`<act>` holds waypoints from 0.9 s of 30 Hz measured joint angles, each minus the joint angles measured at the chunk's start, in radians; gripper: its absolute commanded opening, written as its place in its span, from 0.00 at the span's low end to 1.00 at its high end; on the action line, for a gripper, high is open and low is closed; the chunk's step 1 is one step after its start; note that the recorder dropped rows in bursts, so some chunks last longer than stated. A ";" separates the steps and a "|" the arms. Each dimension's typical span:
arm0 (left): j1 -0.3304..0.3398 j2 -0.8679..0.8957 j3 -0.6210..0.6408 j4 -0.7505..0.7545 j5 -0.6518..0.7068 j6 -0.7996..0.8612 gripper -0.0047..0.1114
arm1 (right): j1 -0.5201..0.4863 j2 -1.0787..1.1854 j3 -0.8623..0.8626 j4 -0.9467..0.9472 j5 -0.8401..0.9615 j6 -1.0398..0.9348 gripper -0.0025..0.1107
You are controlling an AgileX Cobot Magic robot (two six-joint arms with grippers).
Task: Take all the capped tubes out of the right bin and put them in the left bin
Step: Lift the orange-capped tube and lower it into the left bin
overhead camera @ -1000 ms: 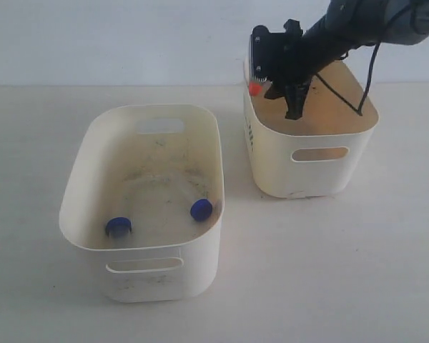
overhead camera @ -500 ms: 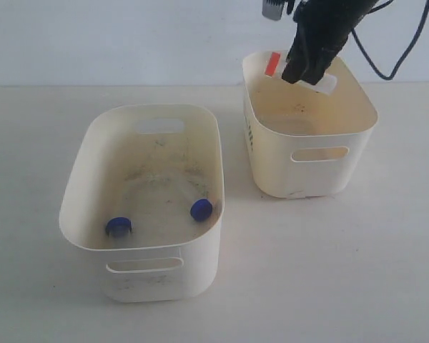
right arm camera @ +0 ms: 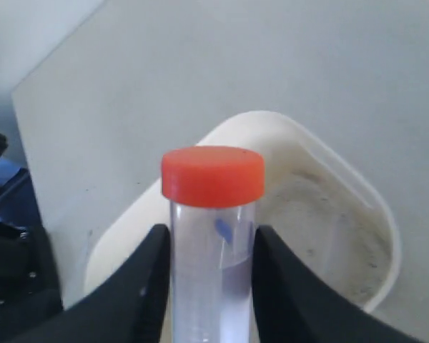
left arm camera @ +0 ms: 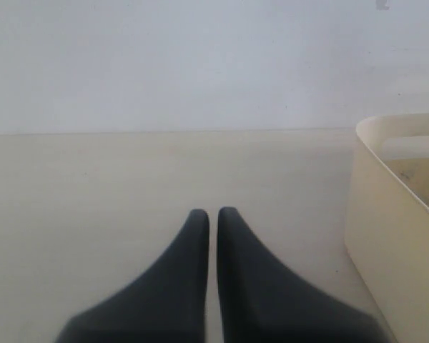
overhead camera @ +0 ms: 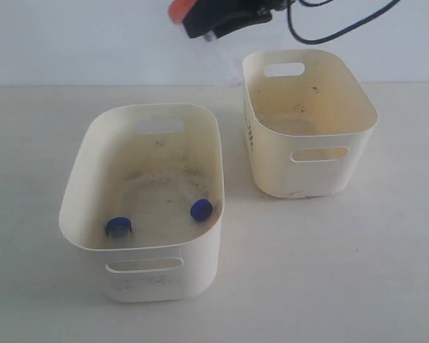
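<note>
The orange-capped tube (right arm camera: 213,175) is now raised clear of the right bin (overhead camera: 272,171) and carried leftwards, high behind both bins; half a second earlier it was held just above that bin. It is gripped by the right gripper (right arm camera: 211,246), whose jaws are partly closed on the clear body just below the cap. The pickup is judged done, with the carry and the drop into the left bin (overhead camera: 193,275) remaining. Two blue-capped tubes (overhead camera: 119,226) (overhead camera: 201,209) are seen lying on its floor. No tube is seen in the right bin, though part of its floor is hidden by its near wall. The left gripper (left arm camera: 212,214) is held low over the table (left arm camera: 93,186), jaws almost touching, nothing held. No obstacle is seen; only the left bin's far rim must be cleared.
</note>
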 measured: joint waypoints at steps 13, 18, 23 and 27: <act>0.000 0.000 0.000 0.000 0.000 0.000 0.08 | 0.208 0.112 0.000 -0.223 -0.097 0.203 0.02; 0.000 0.000 0.000 0.000 0.000 0.000 0.08 | 0.208 0.124 0.000 -0.265 -0.119 0.270 0.03; 0.000 0.000 0.000 0.000 0.000 0.000 0.08 | 0.208 0.149 0.000 -0.273 -0.128 0.289 0.38; 0.000 0.000 0.000 0.000 0.000 0.000 0.08 | 0.208 0.151 0.000 -0.275 -0.163 0.289 0.78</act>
